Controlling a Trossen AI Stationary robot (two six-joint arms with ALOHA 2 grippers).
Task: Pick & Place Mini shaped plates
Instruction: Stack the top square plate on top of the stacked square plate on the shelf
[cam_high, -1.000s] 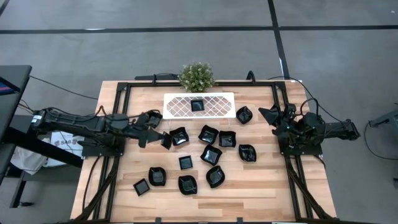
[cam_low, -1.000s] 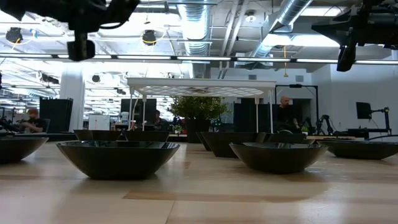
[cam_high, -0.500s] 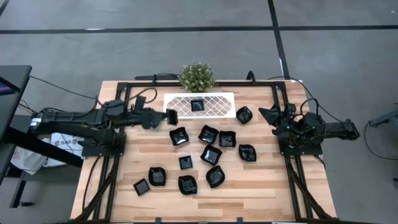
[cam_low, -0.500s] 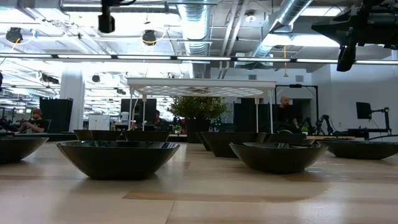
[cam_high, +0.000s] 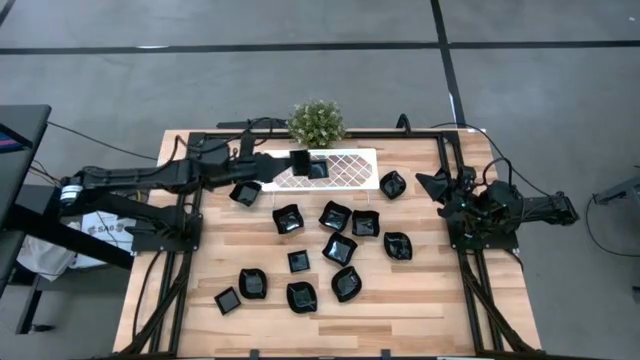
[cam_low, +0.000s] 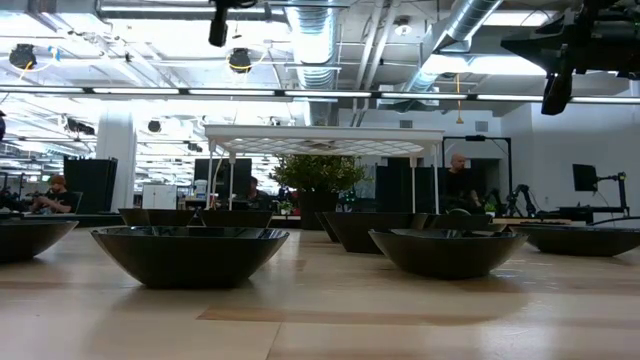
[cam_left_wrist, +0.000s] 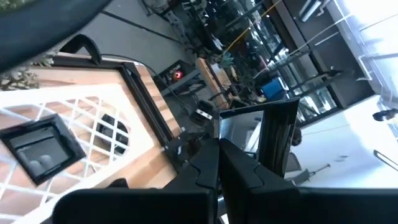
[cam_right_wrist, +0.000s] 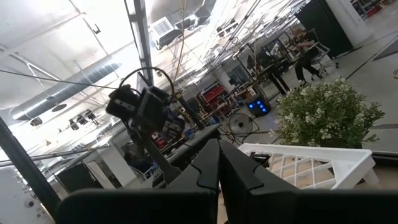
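- A pale wooden desk (cam_high: 250, 325) stands on a grey floor in an open workshop; the low view looks past it to ceiling ducts, strip lights and people far behind.
- At the far edge of the desk sits a small green potted plant (cam_high: 316, 122), and just in front of it lies the white lattice tray (cam_high: 350, 170).
- One mini shaped plate (cam_high: 317, 169) already lies on the tray, so the task appears to be barely started: one placed, most still to go.
- The left gripper (cam_high: 296, 163) reaches over the tray's left end, its fingers clamped together on a square black plate (cam_left_wrist: 277, 140) held edge-on; in the left wrist view this plate stands upright between the fingers, above the lattice and near the plate already placed.
- Judged from this, the second plate is about to be set down but is not yet released.
- Left on the desk are a dozen loose plates: one (cam_high: 244, 192) near the left arm, one (cam_high: 392, 184) just right of the tray, and a scattered group (cam_high: 336, 216) across the middle and the near side.
- The right gripper (cam_high: 440, 187) waits at the desk's right edge with its fingers together, holding nothing.
- The remaining work seems to be lowering the held plate onto a free spot on the tray, then fetching the rest one by one.
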